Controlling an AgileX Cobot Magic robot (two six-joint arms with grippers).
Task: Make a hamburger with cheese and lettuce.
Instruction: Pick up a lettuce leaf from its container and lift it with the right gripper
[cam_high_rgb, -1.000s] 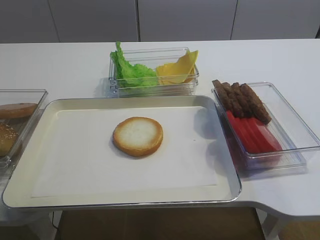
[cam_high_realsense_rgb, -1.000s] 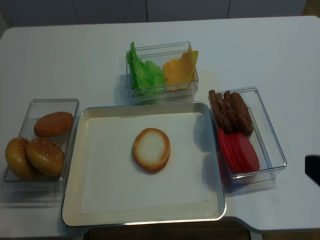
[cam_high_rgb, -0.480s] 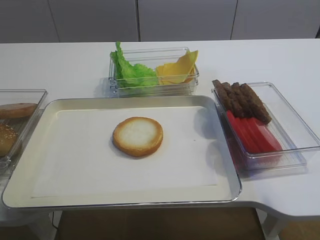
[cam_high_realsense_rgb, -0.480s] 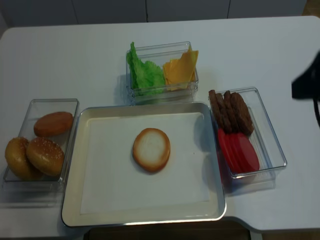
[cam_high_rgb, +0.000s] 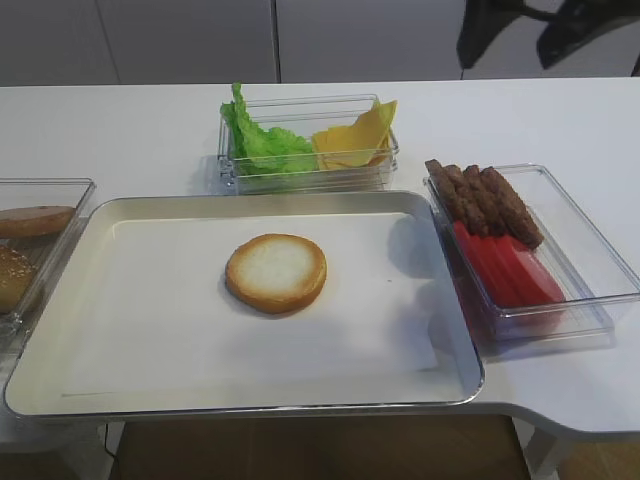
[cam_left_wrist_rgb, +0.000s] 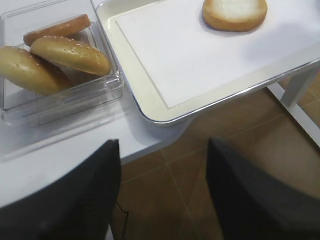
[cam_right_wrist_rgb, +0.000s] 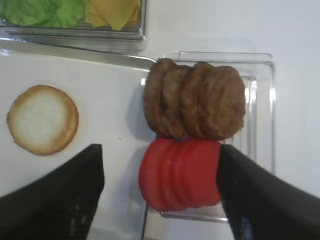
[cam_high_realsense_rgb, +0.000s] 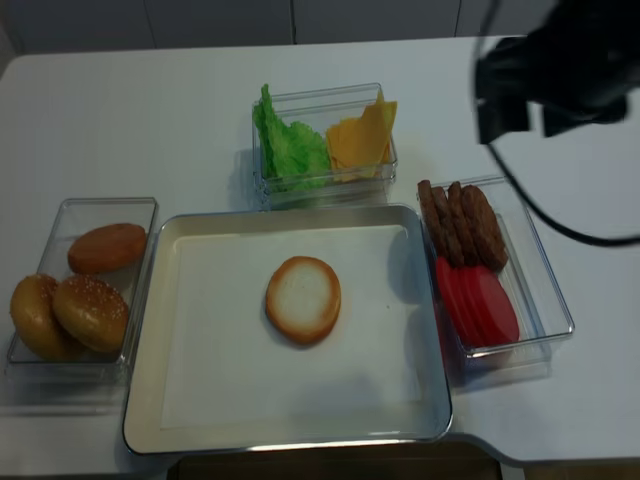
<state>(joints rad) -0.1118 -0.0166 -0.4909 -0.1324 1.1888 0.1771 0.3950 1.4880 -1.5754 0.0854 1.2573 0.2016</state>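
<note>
Right tool (cam_right_wrist_rgb: 160, 195) hangs high over the bench, fingers spread wide and holding nothing; from its own camera the two dark fingers frame the red tomato slices (cam_right_wrist_rgb: 180, 172) below. Left tool (cam_left_wrist_rgb: 162, 195) also looks open and empty, parked off the bench edge at about 7 o'clock from the tray (cam_high_realsense_rgb: 140, 330).

As I judge it, the job has barely started. The hamburger (cam_high_realsense_rgb: 303, 298), a bun half with its pale cut face up, lies alone near the middle of the tray. The lettuce (cam_high_realsense_rgb: 290, 145) and the cheese (cam_high_realsense_rgb: 360, 138) sit side by side in the clear tub at 12 o'clock from the tray, lettuce on the 9 o'clock side. Both have yet to go on the bun, and a top bun would come last.

The realsense high view shows the whole bun box (cam_high_realsense_rgb: 85, 285) at 9 o'clock, with its sesame-topped pieces, which the other high view cuts off. The right wrist view looks straight down on the brown patties (cam_right_wrist_rgb: 195, 100) and tomatoes, stacked on edge, at 3 o'clock from the tray. The left wrist view shows the floor (cam_left_wrist_rgb: 165, 185) under the bench edge.
</note>
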